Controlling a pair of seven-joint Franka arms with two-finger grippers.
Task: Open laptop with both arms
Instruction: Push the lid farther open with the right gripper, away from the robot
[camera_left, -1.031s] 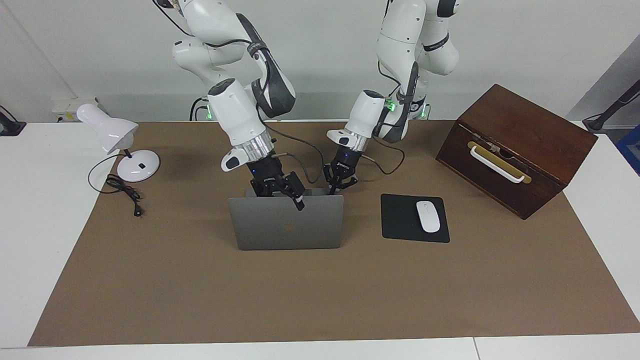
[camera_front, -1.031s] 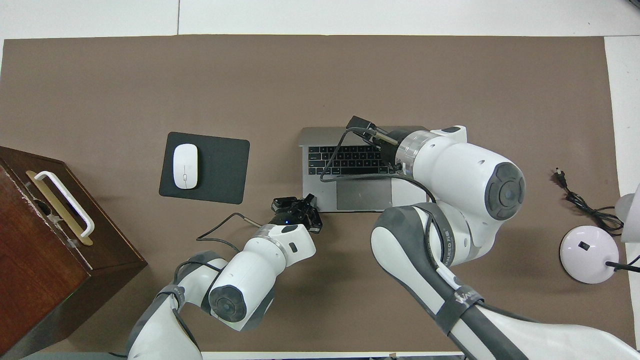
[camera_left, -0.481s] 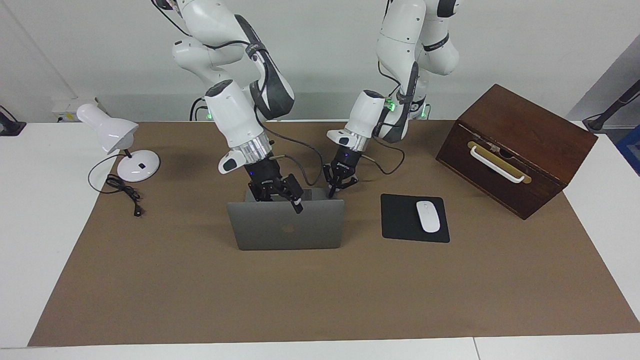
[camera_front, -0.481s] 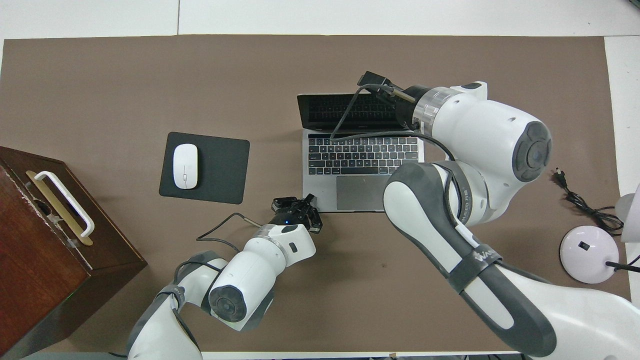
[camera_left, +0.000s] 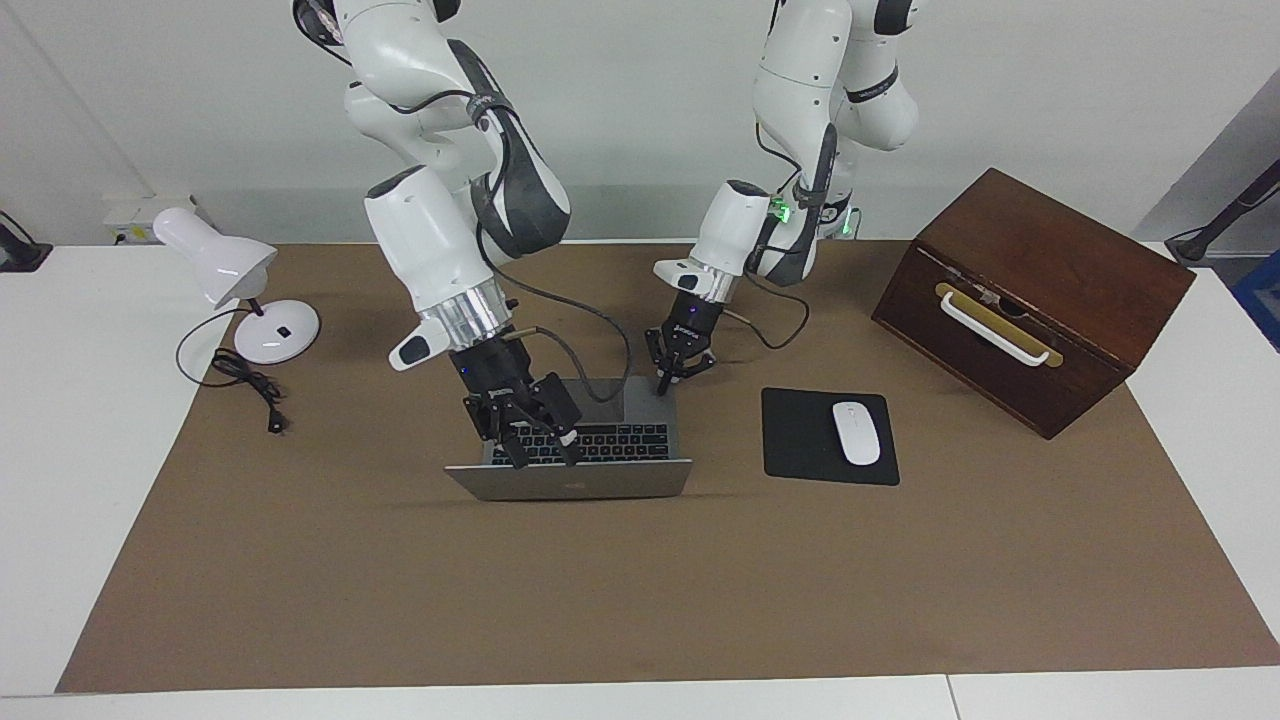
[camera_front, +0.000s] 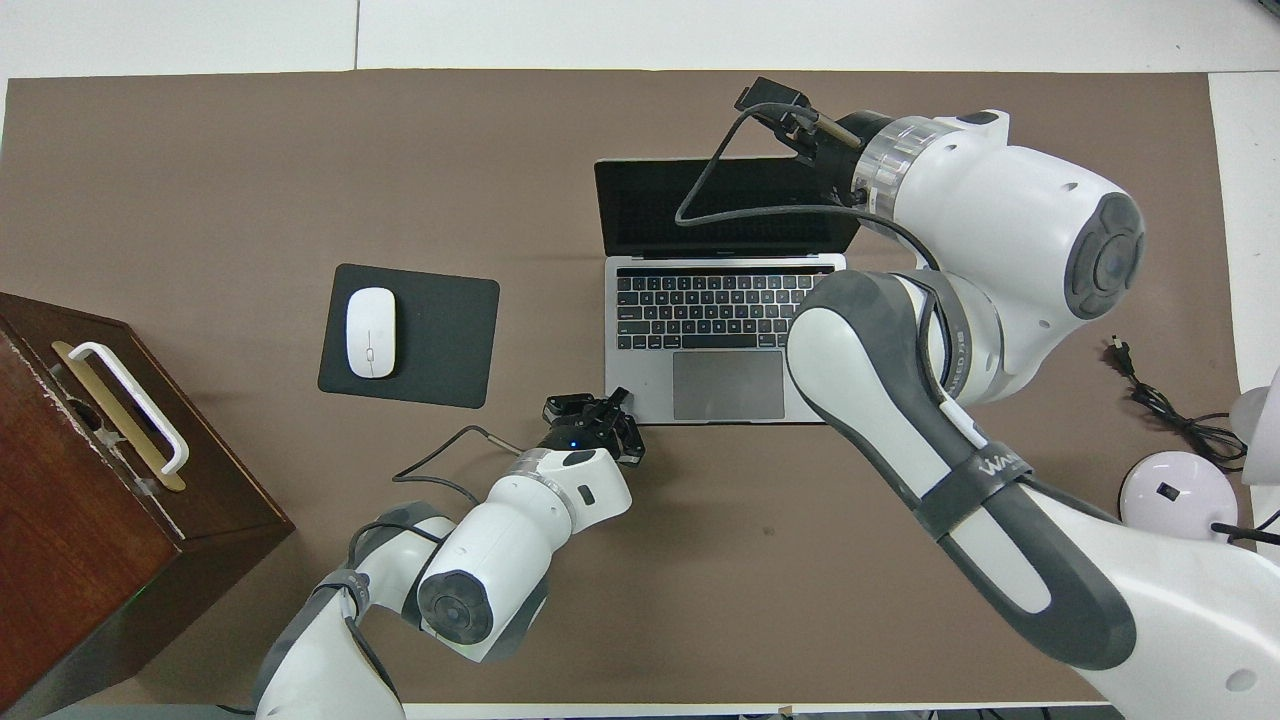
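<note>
Nearest the robots, at the two ends of the table: a white desk lamp (camera_left: 240, 290) toward the right arm's end and a dark wooden box (camera_left: 1040, 290) with a pale handle toward the left arm's end. Both are well apart from the work. Next out, the left gripper (camera_left: 664, 383) is clenched with nothing in it. Its tips are down on the corner of the laptop (camera_front: 725, 385) that lies nearest the robots, toward the left arm's end. My reading is that it acts as a hold-down, so the light base does not tip or slide while the lid is swung. The laptop sits mid-table on the brown mat (camera_left: 600, 600), base flat, with the trackpad nearer the robots than the keys. A black mouse pad (camera_left: 800, 440) carrying a white mouse (camera_left: 856, 432) lies just beside it toward the left arm's end, untouched. Farther out, the right gripper (camera_left: 540, 455) hangs beyond the keyboard by the lid's top edge, its arm reaching across the machine. It is released, but I cannot tell whether it touches the lid. Farthest from the robots is the lid itself, leaning well back past upright with the dark screen facing up toward the arms. The opening looks essentially done. Pushed further, the hinge would likely meet its stop.
</note>
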